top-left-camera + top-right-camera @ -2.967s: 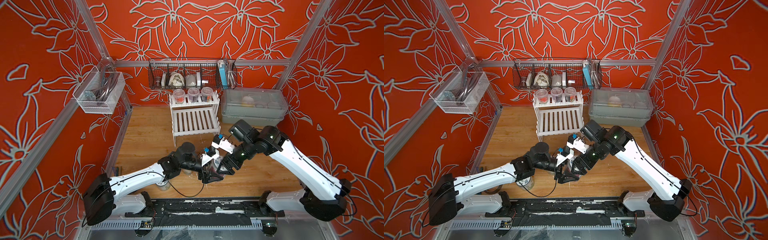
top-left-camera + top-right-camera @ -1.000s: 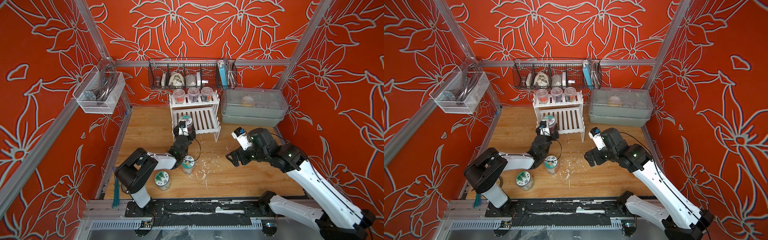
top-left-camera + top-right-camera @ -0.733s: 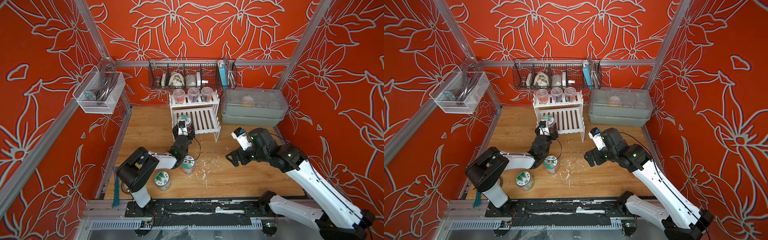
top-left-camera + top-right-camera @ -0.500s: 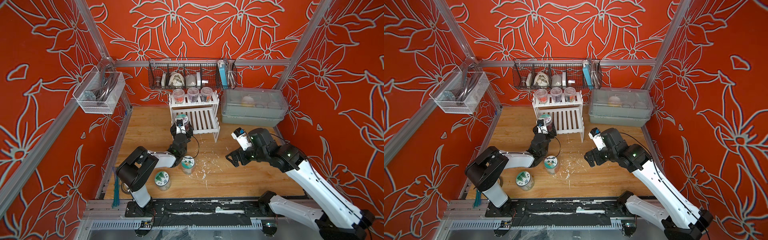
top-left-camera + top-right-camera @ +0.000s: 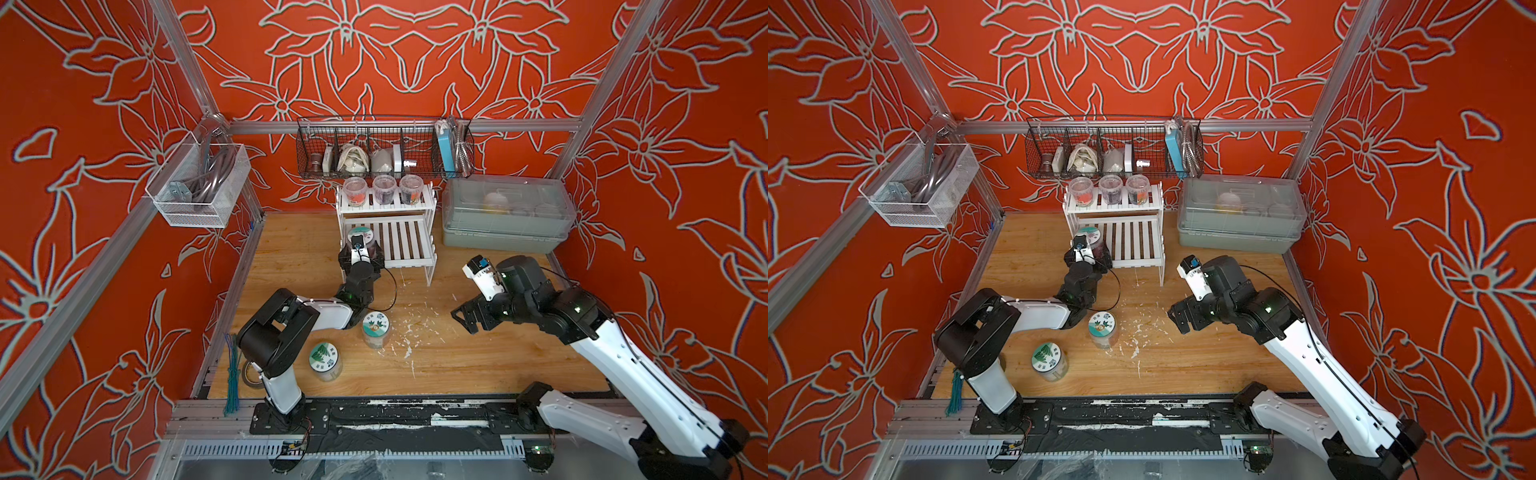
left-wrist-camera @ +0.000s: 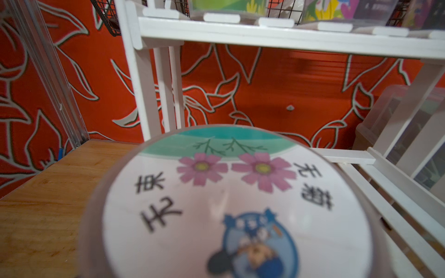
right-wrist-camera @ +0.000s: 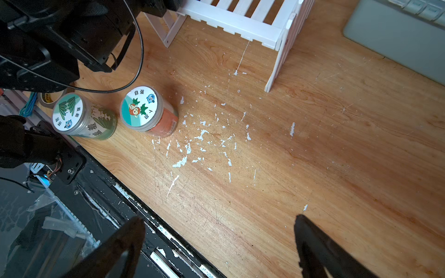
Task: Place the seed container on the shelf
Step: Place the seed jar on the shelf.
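A seed container (image 5: 360, 233) with a white lid bearing pink flowers is at the left end of the white shelf's (image 5: 405, 245) lower tier in both top views. My left gripper (image 5: 360, 246) reaches up to it from the front, one jaw on either side of its dark body. The lid (image 6: 228, 204) fills the left wrist view and hides the fingers, so I cannot tell whether the grip holds. Whether the container rests on the slats is also unclear. My right gripper (image 5: 465, 320) hangs open over the bare table at the right, far from the shelf (image 7: 240, 21).
Two more containers stand on the table, an orange one (image 5: 375, 328) and a green one (image 5: 325, 360). Three tubs (image 5: 382, 189) line the upper tier. A black wire basket (image 5: 384, 151) hangs behind, and a grey lidded box (image 5: 505, 216) sits to the right. White flakes litter the table's middle.
The left gripper and the container have moved from over the middle of the table to the shelf's lower tier. The right arm has drawn away to the right.
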